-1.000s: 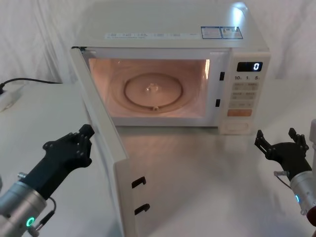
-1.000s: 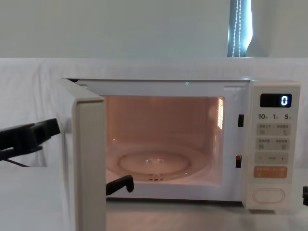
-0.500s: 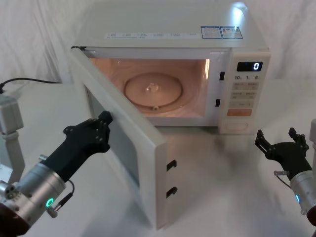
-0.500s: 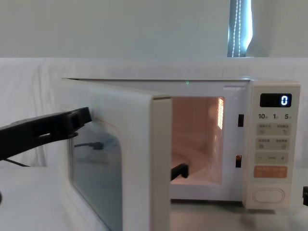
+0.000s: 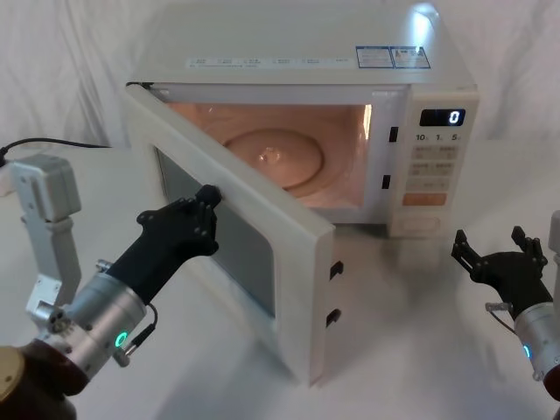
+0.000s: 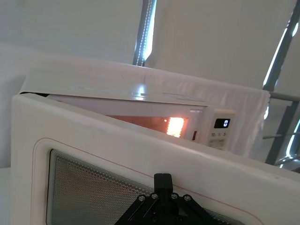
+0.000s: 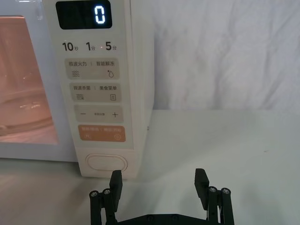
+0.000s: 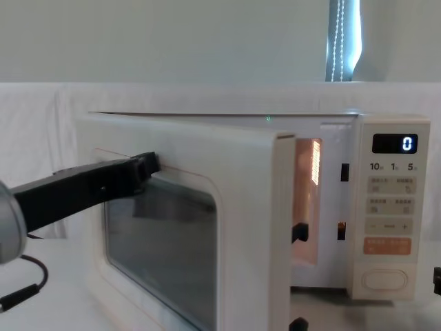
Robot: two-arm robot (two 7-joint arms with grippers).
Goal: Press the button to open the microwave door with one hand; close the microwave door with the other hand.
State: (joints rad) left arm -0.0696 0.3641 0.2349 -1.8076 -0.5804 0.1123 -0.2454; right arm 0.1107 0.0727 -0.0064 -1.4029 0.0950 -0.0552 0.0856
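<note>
1. The door point(image 5: 236, 219) stands partly open, swung out from the oven's left side, the lit cavity showing behind it.
2. The left hand point(image 5: 206, 196), fingers clenched together, presses its tip against the door's outer face at the window's upper edge.
3. The right hand point(image 5: 495, 246) hovers released above the table point(image 5: 420, 332), in front of the button point(image 7: 106, 163).

Left pincer point(image 5: 208, 198) extended forward; right pincer point(image 5: 499, 249) low, fingers spread.
</note>
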